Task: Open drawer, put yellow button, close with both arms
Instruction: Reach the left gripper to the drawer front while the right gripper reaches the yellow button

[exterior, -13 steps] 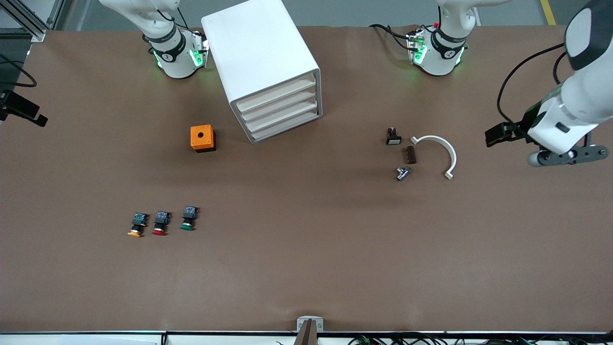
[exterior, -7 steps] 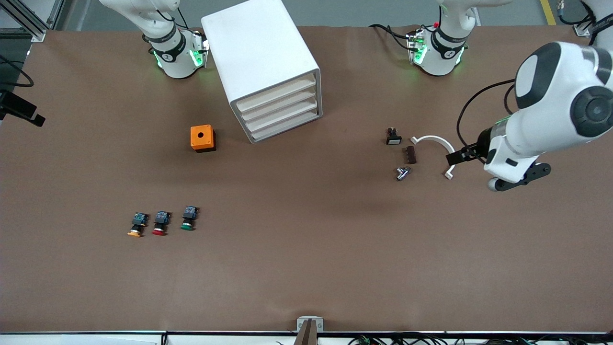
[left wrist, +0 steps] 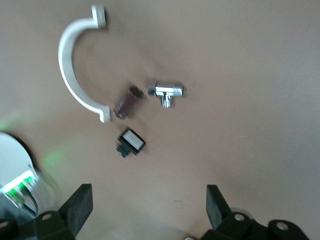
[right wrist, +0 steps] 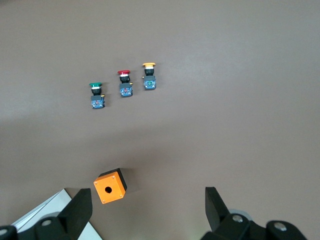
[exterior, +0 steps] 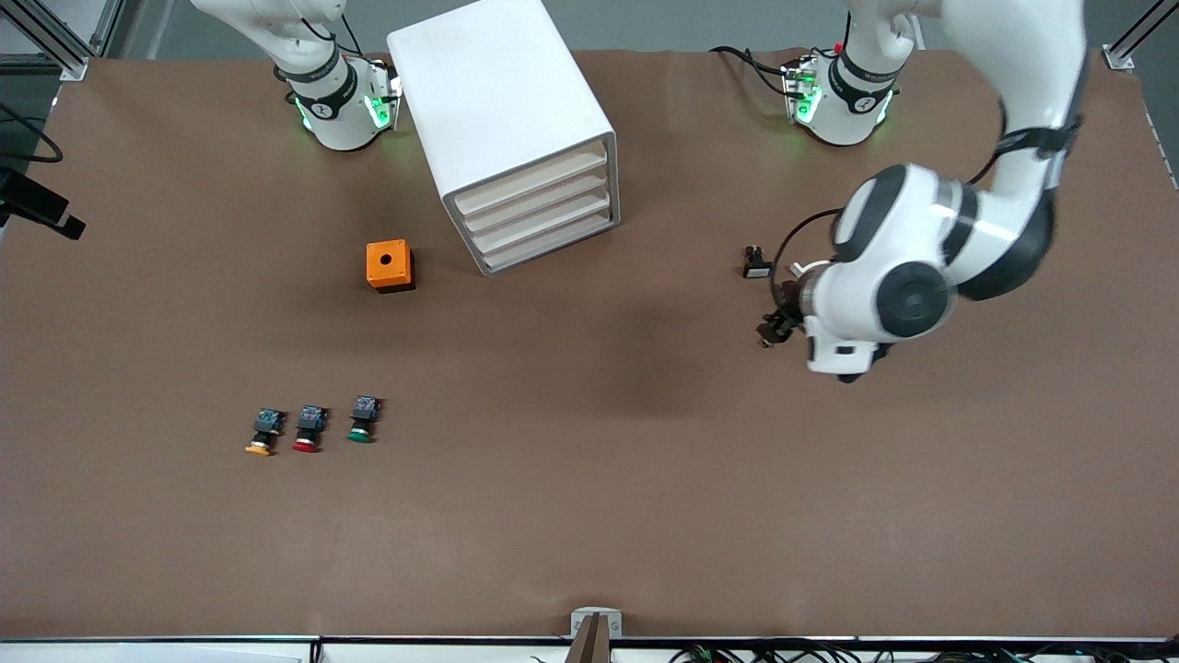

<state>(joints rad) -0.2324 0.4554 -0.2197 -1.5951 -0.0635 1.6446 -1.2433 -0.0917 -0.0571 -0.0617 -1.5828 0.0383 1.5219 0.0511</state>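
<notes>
Table covering [exterior: 589, 516]: matt brown sheet, smooth, cloth-like or paper-like; which one cannot be told.
Cabinet [exterior: 488, 101]: smooth white shell, plastic-looking, satin sheen; drawer [exterior: 530, 180] front cream, matt.
Yellow button [right wrist: 148, 75]: glossy yellow-orange plastic cap, matt black body.
Red button [right wrist: 124, 83] and green button [right wrist: 96, 95]: same glossy caps, dark bodies.
Orange box [right wrist: 111, 185]: smooth orange plastic face, black sides.
Curved clamp [left wrist: 75, 75]: white plastic, smooth, slightly glossy.
Tee fitting [left wrist: 166, 92]: bright chromed metal, mirror-shiny.
Small brown block [left wrist: 127, 102]: dull dark brown, possibly plastic.
Arms [exterior: 912, 276]: glossy white casing, dark grey matt joint bands.
</notes>
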